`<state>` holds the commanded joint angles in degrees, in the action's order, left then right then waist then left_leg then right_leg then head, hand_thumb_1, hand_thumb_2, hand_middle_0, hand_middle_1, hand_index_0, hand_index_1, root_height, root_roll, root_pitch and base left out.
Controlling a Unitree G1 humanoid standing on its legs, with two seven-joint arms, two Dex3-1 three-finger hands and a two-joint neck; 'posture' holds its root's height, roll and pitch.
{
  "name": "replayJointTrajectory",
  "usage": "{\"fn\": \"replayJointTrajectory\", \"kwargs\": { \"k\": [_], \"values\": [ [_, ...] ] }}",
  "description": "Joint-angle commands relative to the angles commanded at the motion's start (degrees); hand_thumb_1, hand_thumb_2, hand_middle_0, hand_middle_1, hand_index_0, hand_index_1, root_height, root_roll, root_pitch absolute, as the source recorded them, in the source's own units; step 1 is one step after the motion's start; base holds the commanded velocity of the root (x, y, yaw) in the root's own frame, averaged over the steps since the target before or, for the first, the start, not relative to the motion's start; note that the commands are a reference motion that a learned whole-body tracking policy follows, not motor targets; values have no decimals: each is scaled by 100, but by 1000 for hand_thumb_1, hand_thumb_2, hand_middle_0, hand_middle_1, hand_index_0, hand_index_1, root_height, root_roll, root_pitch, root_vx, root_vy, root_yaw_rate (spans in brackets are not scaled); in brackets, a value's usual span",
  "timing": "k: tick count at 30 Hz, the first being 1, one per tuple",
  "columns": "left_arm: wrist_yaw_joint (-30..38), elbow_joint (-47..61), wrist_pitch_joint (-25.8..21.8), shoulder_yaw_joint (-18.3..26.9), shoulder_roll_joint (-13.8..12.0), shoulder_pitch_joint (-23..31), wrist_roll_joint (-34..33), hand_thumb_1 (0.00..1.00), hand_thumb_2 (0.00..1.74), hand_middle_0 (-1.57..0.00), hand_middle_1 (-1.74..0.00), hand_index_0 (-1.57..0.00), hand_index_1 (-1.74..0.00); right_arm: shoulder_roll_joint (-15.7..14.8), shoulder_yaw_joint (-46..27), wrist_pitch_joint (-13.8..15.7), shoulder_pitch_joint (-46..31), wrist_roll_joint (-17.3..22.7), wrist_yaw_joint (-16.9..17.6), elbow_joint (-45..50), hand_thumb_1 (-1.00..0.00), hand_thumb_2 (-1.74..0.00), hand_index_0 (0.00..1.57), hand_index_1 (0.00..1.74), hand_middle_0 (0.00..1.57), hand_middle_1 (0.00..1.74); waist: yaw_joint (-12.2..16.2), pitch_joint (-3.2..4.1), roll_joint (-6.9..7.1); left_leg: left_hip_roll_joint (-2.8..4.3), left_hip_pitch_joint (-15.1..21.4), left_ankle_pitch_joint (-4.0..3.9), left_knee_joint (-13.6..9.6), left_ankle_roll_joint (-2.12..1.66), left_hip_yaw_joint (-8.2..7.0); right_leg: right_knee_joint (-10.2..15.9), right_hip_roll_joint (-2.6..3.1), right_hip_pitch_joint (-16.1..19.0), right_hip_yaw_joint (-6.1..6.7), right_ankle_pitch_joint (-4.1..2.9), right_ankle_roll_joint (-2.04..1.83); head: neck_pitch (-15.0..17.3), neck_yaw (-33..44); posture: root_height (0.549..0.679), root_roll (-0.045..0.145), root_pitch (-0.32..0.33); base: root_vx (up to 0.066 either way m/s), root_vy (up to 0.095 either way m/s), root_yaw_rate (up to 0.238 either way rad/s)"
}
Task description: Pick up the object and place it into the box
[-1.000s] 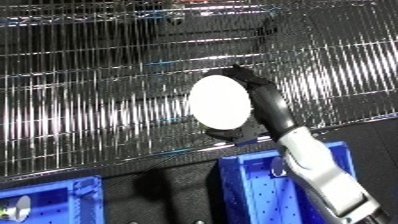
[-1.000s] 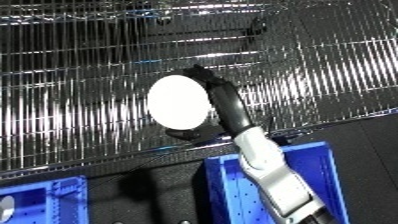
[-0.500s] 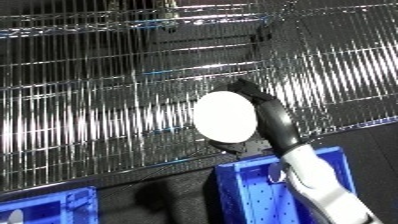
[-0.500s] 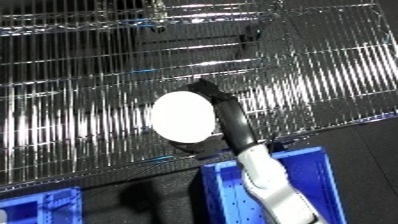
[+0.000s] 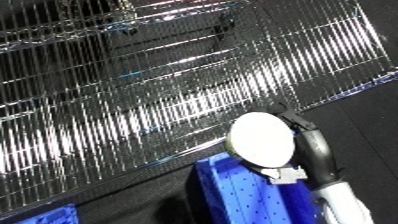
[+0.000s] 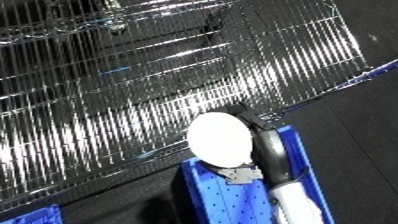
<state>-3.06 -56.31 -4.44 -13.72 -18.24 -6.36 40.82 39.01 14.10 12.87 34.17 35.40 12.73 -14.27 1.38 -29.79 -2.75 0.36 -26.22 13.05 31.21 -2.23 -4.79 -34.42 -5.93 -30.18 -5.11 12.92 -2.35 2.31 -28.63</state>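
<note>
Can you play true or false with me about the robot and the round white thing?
1. The right hand is holding a round white object. True.
2. The white object is lying on the wire shelf. False: it is up in the hand, above the far end of the blue bin.
3. The bin is red. False: it is blue.
4. The shelf behind is made of metal wire. True.
5. Both robot hands are showing. False: only the right hand shows.
</note>
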Motion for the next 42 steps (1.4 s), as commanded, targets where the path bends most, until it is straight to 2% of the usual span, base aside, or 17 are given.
{"fn": "replayJointTrajectory", "kwargs": {
  "k": [5, 9, 12, 15, 18, 19, 26, 31, 35, 42],
  "values": [
    [57, -72, -70, 118, 126, 63, 127, 0, 0, 0, 0, 0, 0, -45, -510, 520, -840, 267, -55, 151, -800, -1392, 1256, 1392, 1256, 1392, 235, 0, 17, 10, 32, 57, -1, 5, -85, -10, 58, -15, 70, 20, -18, -100, -366, 649, 68, 130, -18, 68, -189],
    [81, -151, -163, 92, 226, 80, 233, 0, 0, 0, 0, 0, 0, -74, -764, 683, -1316, 756, -414, -232, -800, -1392, 1256, 1392, 1256, 1392, 361, 0, 0, 12, 46, 94, 8, 6, -123, -18, 83, -30, 115, 19, -28, -112, -833, 649, 68, 132, -14, 64, -127],
    [59, -209, -254, 0, 251, 82, 280, 0, 0, 0, 0, 0, 0, -89, -811, 703, -1478, 1357, -931, -871, -800, -1392, 1256, 1392, 1256, 1392, 379, 0, -26, -1, 64, 115, 8, -2, -127, -5, 81, -22, 124, 11, -29, -121, -1166, 649, 70, 132, -14, 24, -19],
    [29, -259, -303, -104, 242, 57, 308, 0, 0, 0, 0, 0, 0, -118, -794, 561, -1537, 1942, -1365, -1558, -800, -1392, 1256, 1392, 1256, 1392, 358, 0, -65, -26, 89, 133, 7, -4, -119, 30, 61, 3, 117, -3, -26, -117, -1442, 650, 72, 130, -14, 1, 27],
    [-35, -335, -342, -206, 222, 15, 299, 0, 0, 0, 0, 0, 0, -148, -794, 365, -1483, 2231, -1613, -2292, -800, -1392, 1256, 1392, 1256, 1392, 296, 0, -131, -60, 111, 140, 4, 4, -102, 62, 34, 25, 104, -23, -19, -57, -1760, 650, 74, 127, -13, -11, 55],
    [-63, -372, -352, -233, 214, -2, 287, 0, 0, 0, 0, 0, 0, -155, -807, 303, -1437, 2255, -1678, -2552, -800, -1392, 1256, 1392, 1256, 1392, 270, 0, -155, -74, 115, 142, 6, 9, -91, 65, 26, 32, 99, -27, -17, -31, -1824, 651, 75, 126, -7, -16, 64],
    [-303, -685, -380, -357, 166, -105, 196, 0, 0, 0, 0, 0, 0, -142, -927, -128, -935, 2221, -2062, -4366, -450, -783, 706, 783, 706, 783, 97, 0, -320, -197, 169, 152, 36, 58, 14, 42, -11, 112, 76, -28, 6, 231, -2256, 651, 79, 108, 18, -16, 63],
    [-375, -729, -327, -403, 142, -147, 148, 0, 0, 0, 0, 0, 0, -170, -921, -209, -748, 2012, -2135, -5014, -200, -348, 314, 348, 314, 348, 36, 0, -379, -263, 177, 145, 49, 88, 68, 28, -6, 128, 71, -47, 6, 370, -2339, 651, 80, 101, 13, -17, 51],
    [-399, -738, -301, -441, 131, -193, 134, 0, 0, 0, 0, 0, 0, -256, -872, -135, -627, 2007, -2310, -5339, 0, 0, 0, 0, 0, 0, 13, 0, -384, -291, 171, 135, 50, 102, 102, 19, 13, 131, 68, -58, 0, 496, -2349, 650, 79, 98, 0, -22, 35],
    [-462, -782, -317, -466, 99, -245, 158, 0, 0, 0, 0, 0, 0, -426, -763, 78, -623, 1815, -2429, -5333, 0, 0, 0, 0, 0, 0, 10, 0, -348, -314, 166, 120, 49, 115, 150, -21, 72, 128, 73, -52, 3, 826, -2242, 650, 77, 95, -10, -18, 22]
  ]
}}
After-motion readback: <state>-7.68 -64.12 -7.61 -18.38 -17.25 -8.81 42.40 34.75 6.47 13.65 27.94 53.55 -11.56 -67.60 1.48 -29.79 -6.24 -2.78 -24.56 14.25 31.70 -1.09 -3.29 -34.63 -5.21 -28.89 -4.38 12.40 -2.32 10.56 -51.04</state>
